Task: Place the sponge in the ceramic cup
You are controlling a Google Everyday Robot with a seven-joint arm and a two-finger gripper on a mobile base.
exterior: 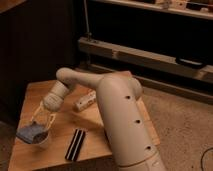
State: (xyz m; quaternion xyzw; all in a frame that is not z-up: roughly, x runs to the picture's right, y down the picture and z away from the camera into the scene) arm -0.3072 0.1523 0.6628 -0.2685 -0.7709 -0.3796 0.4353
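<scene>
The blue-grey sponge (28, 133) hangs over the left rim of the small white ceramic cup (43, 140) near the table's front left corner, sticking out to the cup's left. My gripper (43, 121) reaches in at a slant above the cup, its tips right at the sponge's right end and the cup's mouth. It grips the sponge. The pale arm runs from the gripper up and right to the robot's body (125, 125).
On the wooden table (32, 92) a white tube-like bottle (85, 101) lies between the gripper and the upper arm, and a flat black striped bar (76, 145) lies near the front edge, right of the cup. Dark shelving stands behind the table.
</scene>
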